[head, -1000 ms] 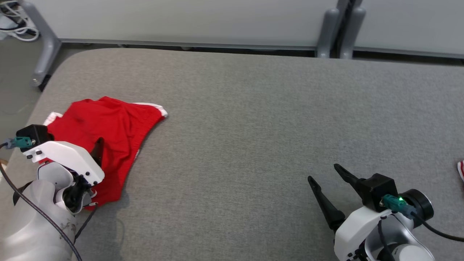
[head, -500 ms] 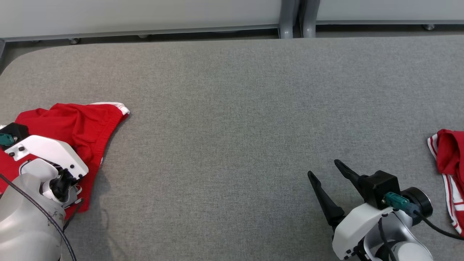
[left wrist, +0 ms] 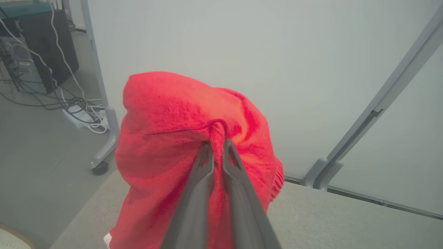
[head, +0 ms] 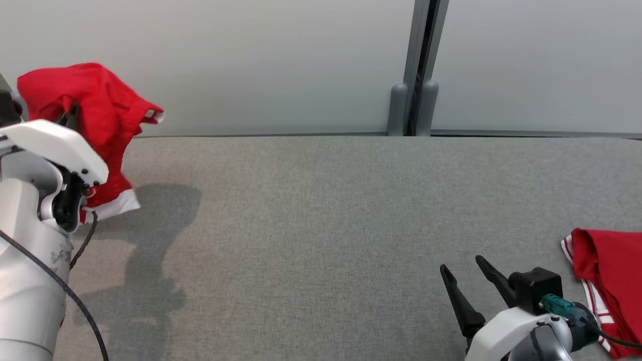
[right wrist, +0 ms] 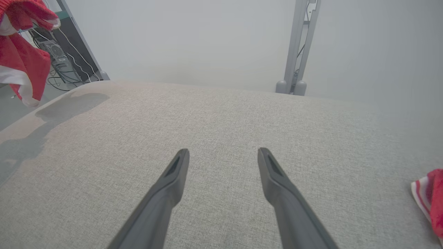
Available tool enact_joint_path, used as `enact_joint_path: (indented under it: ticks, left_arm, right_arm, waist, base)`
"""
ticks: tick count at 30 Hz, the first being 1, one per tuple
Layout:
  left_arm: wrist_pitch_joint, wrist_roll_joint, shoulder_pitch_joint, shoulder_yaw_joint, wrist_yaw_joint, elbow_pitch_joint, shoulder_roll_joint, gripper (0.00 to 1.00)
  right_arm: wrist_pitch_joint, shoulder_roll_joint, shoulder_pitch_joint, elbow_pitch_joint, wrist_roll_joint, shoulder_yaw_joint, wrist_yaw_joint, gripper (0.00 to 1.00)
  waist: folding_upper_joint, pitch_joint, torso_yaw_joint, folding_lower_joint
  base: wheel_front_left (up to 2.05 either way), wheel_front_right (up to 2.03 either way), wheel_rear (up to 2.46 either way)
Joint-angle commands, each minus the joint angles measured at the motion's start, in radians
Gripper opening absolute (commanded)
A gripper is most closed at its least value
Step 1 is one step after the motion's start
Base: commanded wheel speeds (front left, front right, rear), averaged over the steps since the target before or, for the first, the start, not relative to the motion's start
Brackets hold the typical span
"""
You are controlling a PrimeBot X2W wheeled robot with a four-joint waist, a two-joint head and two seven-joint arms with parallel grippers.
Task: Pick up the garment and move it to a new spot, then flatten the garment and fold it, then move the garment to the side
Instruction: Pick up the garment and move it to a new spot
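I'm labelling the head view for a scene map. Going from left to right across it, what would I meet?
held red garment → grey partition post → right end effector, fingers apart → second red garment at the right edge

The right claw (head: 461, 264) is showing two tapered black fingers (head: 457, 298) on a white shell (head: 504, 328), with a black block (head: 534, 286) and a teal plug (head: 554, 304) trailing a black cable (head: 607, 338). The left arm's white plate (head: 50, 143) is carrying dark screws (head: 84, 171) above a scuffed grey forearm (head: 25, 286).
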Motion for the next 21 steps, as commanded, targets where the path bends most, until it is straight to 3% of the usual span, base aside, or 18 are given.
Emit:
enact_joint_path:
  ticks: [1,6,12,21]
  left_arm:
    - [0.001,0.015,-0.023,-0.017,-0.007,-0.051,-0.010,0.00]
    - [0.010,0.001,0.024,-0.050,-0.005,-0.260,-0.087,0.00]
    - [0.036,0.000,0.160,-0.098,0.061,-0.528,-0.174,0.00]
    - [0.058,0.009,0.404,-0.201,0.131,-0.635,-0.235,0.00]
  right_arm:
    - [-0.011,0.001,0.018,0.004,0.000,-0.018,0.000,1.00]
    - [-0.009,0.008,0.064,-0.002,-0.015,-0.075,0.000,1.00]
    - [0.011,0.012,0.064,-0.037,-0.040,-0.095,0.000,1.00]
    - [0.007,0.014,0.039,-0.042,-0.029,-0.079,0.000,1.00]
  waist:
    - [0.0000,-0.074,-0.017,0.0000]
    - [0.0000,-0.109,-0.075,0.0000]
    - [0.0000,-0.105,-0.209,0.0000]
    - [0.0000,-0.063,-0.386,0.0000]
  base:
    - [0.00,0.00,0.00]
    - [0.00,0.00,0.00]
    - [0.00,0.00,0.00]
    - [0.00,0.00,0.00]
